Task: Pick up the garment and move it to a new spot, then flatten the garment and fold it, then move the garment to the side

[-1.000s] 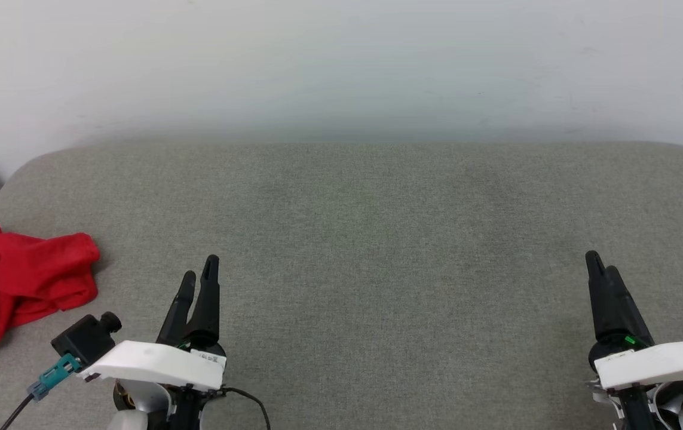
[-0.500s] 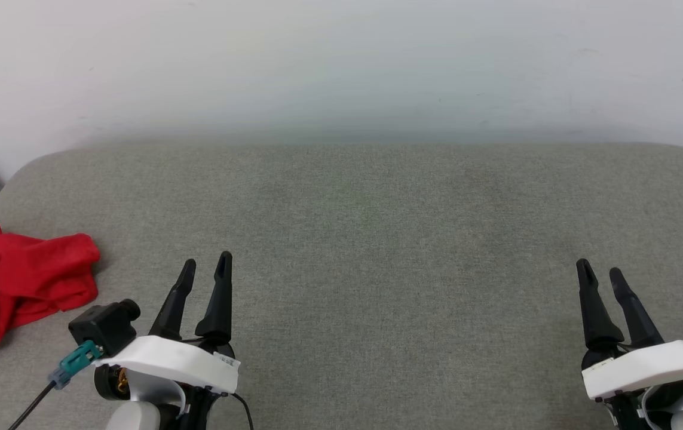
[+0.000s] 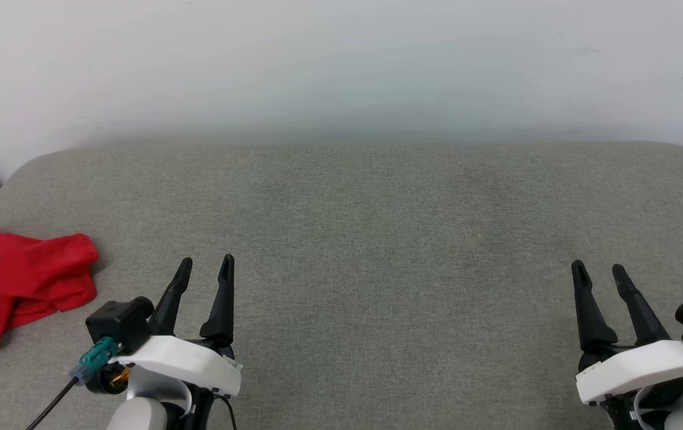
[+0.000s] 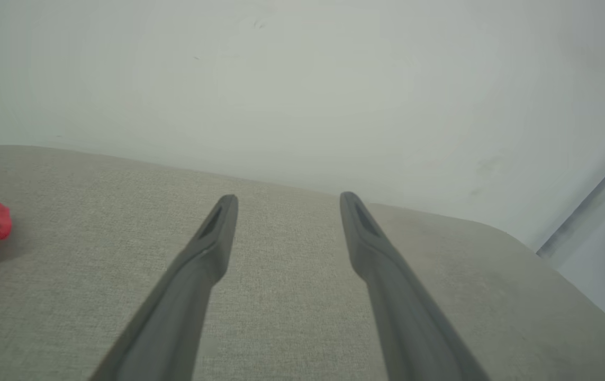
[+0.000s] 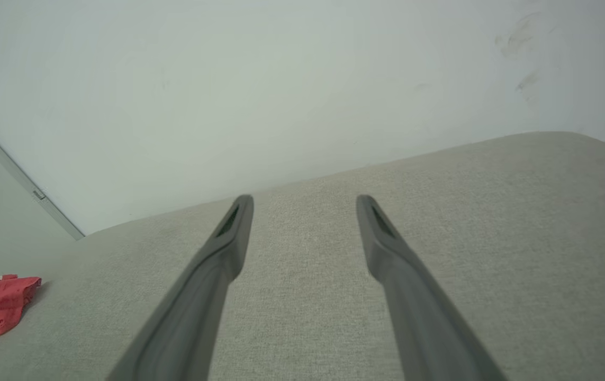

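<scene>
End effectors on both arms stand wide open and hold nothing. At the far left edge of the head view, the garment (image 3: 30, 275) lies as a crumpled heap on the grey fabric-covered tabletop (image 3: 377, 227), in the same place as one second ago. Just right of it, in the lower left, the left end effector (image 3: 207, 264) has turned at the wrist: its fingers overlapped before and now show side by side, and it has stayed in nearly the same place. In the lower right, the right end effector (image 3: 597, 267) has done the same. This looks like a ready pose, so the pickup probably has not begun. The middle of the tabletop offers wide room for spreading. The white wall (image 3: 341, 60) closes the upper side. The garment runs out of the frame at the left, so its distance from the tabletop's edge cannot be told.
</scene>
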`<state>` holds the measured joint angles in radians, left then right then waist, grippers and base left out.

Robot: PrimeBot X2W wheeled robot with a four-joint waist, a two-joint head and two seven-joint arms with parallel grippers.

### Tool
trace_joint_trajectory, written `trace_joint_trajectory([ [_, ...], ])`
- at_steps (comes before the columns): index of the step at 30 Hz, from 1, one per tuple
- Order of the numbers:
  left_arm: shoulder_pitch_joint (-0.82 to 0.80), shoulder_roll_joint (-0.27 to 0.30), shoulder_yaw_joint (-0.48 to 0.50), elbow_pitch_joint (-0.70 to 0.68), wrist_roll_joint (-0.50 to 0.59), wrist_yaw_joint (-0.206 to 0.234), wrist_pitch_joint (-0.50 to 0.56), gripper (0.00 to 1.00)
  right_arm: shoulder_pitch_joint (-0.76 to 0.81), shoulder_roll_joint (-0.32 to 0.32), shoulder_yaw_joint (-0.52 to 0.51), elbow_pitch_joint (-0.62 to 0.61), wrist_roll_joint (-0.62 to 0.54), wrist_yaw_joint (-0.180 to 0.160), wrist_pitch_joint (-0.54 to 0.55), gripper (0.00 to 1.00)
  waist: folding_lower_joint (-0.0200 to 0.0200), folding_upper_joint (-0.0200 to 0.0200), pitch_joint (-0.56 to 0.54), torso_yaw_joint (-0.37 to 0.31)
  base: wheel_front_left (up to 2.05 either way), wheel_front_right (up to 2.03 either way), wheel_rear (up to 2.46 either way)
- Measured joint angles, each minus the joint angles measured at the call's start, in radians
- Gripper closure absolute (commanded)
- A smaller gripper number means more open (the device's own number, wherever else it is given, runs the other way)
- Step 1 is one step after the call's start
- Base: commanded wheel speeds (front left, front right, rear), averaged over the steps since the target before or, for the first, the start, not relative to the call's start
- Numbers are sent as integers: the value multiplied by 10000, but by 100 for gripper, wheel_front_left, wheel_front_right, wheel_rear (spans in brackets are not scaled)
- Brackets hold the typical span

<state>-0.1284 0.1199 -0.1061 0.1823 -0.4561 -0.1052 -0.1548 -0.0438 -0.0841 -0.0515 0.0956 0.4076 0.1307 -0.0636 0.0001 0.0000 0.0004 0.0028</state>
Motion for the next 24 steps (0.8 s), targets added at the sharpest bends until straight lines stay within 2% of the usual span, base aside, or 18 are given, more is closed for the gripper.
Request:
trace_joint_trajectory([
  [24,-160,111,-167,418,1925,123,-550,0,128,217,-119,-378,-2044,2,-19,0,0,0,10,-31,0,0,0],
])
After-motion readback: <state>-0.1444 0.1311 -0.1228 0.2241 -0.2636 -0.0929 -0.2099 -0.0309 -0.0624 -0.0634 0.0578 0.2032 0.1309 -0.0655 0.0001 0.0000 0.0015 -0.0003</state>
